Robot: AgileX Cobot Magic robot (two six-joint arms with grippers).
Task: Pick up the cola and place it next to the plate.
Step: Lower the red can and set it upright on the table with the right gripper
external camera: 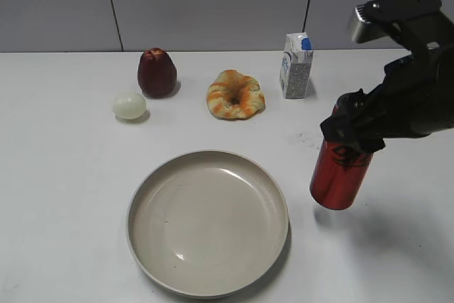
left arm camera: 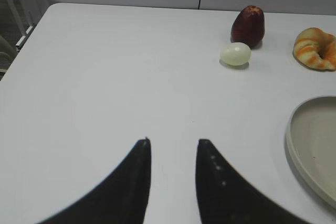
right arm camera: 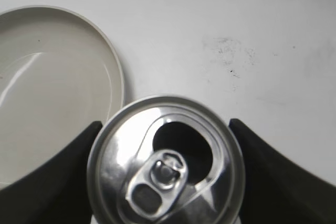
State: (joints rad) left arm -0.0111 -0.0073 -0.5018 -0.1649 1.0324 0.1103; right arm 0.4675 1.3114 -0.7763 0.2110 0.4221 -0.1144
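My right gripper (external camera: 349,130) clenched the cola (external camera: 340,173), carried just right of the plate (external camera: 152,260); lowering upright seemed next; left gripper (left arm camera: 173,148) hung released

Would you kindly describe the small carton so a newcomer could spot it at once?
Start at the large cream plate near the front of the table, then look to the row of items along the back wall. The carton stands at the right end, beside the croissant; it alone is boxy, white with a blue top.
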